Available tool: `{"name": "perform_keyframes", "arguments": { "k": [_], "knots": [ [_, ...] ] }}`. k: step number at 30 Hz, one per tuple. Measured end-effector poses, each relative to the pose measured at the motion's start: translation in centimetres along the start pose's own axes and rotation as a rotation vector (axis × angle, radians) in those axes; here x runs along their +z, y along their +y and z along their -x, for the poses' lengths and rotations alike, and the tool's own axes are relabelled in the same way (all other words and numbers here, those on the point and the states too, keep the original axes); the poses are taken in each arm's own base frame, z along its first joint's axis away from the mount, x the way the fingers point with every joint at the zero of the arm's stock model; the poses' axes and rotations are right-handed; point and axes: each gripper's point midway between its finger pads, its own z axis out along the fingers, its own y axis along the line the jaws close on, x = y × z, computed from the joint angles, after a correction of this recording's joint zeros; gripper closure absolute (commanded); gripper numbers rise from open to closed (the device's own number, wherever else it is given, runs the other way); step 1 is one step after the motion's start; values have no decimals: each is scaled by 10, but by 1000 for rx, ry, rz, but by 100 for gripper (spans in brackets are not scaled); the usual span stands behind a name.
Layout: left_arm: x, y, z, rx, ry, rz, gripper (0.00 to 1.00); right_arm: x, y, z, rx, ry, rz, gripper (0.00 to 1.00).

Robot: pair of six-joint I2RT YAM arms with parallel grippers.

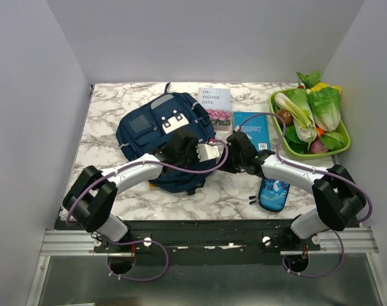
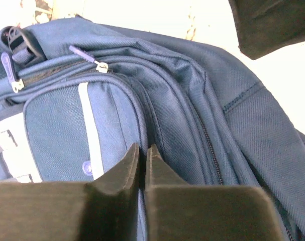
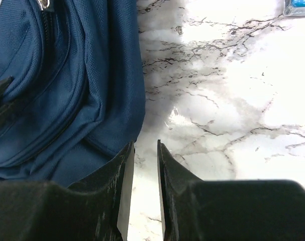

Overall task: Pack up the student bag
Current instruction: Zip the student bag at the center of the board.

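Top external: the student bag (image 1: 148, 127) lies flat on the left-centre of the marble counter (image 1: 225, 191), white patch facing up. Left gripper (image 1: 183, 143) sits over the bag's right half. Right gripper (image 1: 236, 139) is just beside the bag's right edge, over bare counter. Behind the bag: a pale book (image 1: 214, 105), with a teal book (image 1: 252, 129) next to it. A blue pencil case (image 1: 274, 193) lies near the right arm. A green tray (image 1: 311, 155) of vegetables sits at the far right.

Left wrist: left gripper (image 2: 143, 149) is low over the student bag (image 2: 232, 130), at the seam between front pocket and main body. Jaws are drawn almost together, leaving only a thin slit. Cannot tell whether they pinch fabric. Two zip pulls are visible at upper left.

Right wrist: right gripper (image 3: 145, 145) has its jaws narrowly parted, with bare counter (image 3: 232, 100) showing between them and nothing held. The left jaw sits against the edge of the student bag (image 3: 67, 75), which fills the left side.
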Motion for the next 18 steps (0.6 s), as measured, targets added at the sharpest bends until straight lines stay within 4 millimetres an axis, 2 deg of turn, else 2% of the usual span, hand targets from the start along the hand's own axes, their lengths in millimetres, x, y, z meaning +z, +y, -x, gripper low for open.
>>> {"name": "perform_keyframes", "arguments": {
  "k": [3,7,12,15,18],
  "knots": [
    [-1,3,-2,-1,8,12,100,-4,0,2,-5,-4,0,66],
    [-16,5,7,-7,-12,-15,100,-13,-2,22,-22,-44,-11,64],
    [-57,8,30,-25,-61,-130,100,-31,15,87,-128,-184,8,59],
    [-86,-12,37,14,-90,-237,100,-45,34,123,-273,-285,43,57],
    [-104,-38,28,39,-78,-336,100,-52,48,142,-452,-358,84,52]
  ]
}}
